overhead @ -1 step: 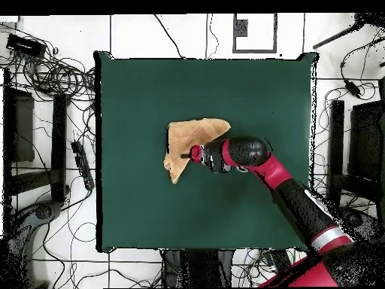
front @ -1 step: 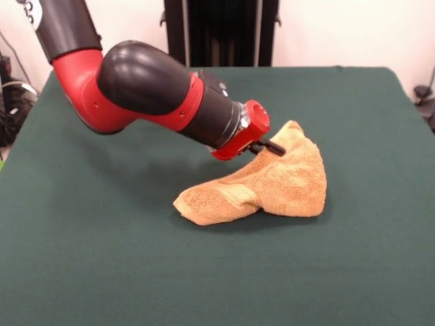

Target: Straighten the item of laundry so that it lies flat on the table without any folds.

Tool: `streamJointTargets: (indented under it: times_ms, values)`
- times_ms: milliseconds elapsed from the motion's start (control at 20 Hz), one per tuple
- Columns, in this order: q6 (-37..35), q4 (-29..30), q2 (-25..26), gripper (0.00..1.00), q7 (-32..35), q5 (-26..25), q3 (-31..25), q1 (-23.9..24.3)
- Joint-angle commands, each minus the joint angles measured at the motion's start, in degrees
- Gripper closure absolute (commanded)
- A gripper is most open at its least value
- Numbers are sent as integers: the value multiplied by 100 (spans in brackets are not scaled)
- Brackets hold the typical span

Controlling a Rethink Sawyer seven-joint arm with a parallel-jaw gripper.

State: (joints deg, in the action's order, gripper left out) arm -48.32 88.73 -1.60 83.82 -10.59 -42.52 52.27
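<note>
The towel [front @ -1 step: 272, 183] lies a little right of the middle of the front view, bunched into a rough triangle on the green table [front @ -1 step: 102, 258], with one corner lifted toward the top and a thick fold running along its lower left edge. The arm [front @ -1 step: 143, 85] slants down from the upper left of the frame, and its claw [front @ -1 step: 270, 147] is closed on the raised edge of the towel. In the overhead view the towel [overhead @ -1 step: 189, 143] sits near the table's centre, and the claw [overhead @ -1 step: 185, 155] meets it from the right.

Front camera looks low across the table [front @ -1 step: 81, 272]; overhead looks straight down; both share most of the tabletop
</note>
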Motion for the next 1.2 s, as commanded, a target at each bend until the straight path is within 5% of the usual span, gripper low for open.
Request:
streamJointTargets:
  times_ms: [50,650,950,1200]
  values:
    - [576,213,-95,100,172,-140,-90,-340]
    - [690,1446,-1530,100,1833,688,-79,-571]
    - [1348,2180,-2289,100,2551,1210,37,-895]
    - [2241,2080,-2669,100,3255,1080,1164,-1871]
